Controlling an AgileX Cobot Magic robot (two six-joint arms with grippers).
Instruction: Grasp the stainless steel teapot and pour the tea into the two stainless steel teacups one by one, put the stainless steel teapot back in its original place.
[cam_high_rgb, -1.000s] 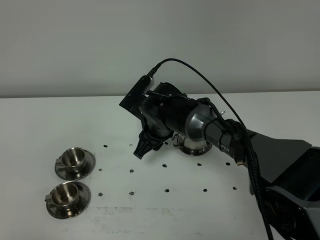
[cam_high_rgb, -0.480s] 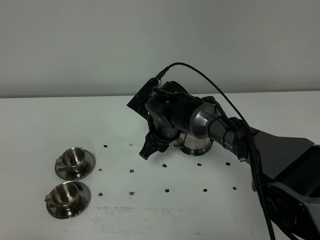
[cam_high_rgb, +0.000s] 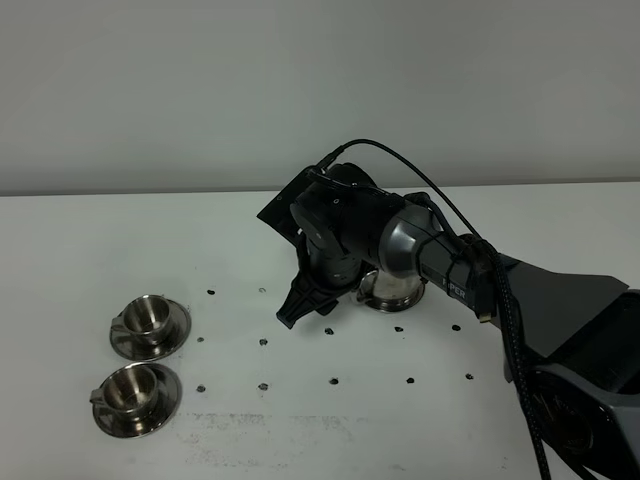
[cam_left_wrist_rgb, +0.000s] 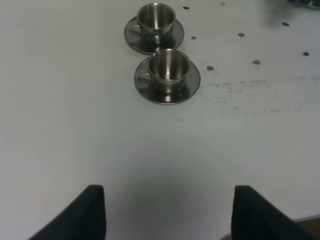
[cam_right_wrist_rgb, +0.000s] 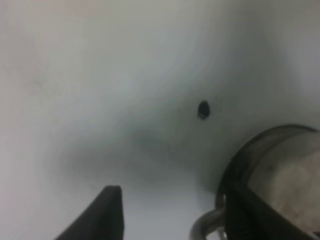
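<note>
The stainless steel teapot (cam_high_rgb: 392, 291) stands at mid-table, mostly hidden behind my right arm; only its shiny flared base shows. In the right wrist view its steel body (cam_right_wrist_rgb: 280, 175) and a bit of loop handle (cam_right_wrist_rgb: 204, 227) sit by one finger. My right gripper (cam_high_rgb: 303, 311) points down at the table just left of the teapot, open and empty. Two stainless steel teacups on saucers stand at the left, one farther (cam_high_rgb: 148, 317) and one nearer (cam_high_rgb: 131, 391); they also show in the left wrist view (cam_left_wrist_rgb: 156, 17) (cam_left_wrist_rgb: 169, 65). My left gripper (cam_left_wrist_rgb: 170, 215) is open, well back from them. No tea shows. The disc is hidden.
The white table (cam_high_rgb: 80, 230) has small dark dots (cam_high_rgb: 333, 381) in rows across its middle. A black cable (cam_high_rgb: 400, 165) arcs over the right arm. A faint scuffed strip (cam_high_rgb: 270, 422) runs near the front edge.
My right arm has lowered and shifted right, closer to the teapot, with the wrist turning; its gripper tips now hang nearer the table. The cups and teapot have not moved.
</note>
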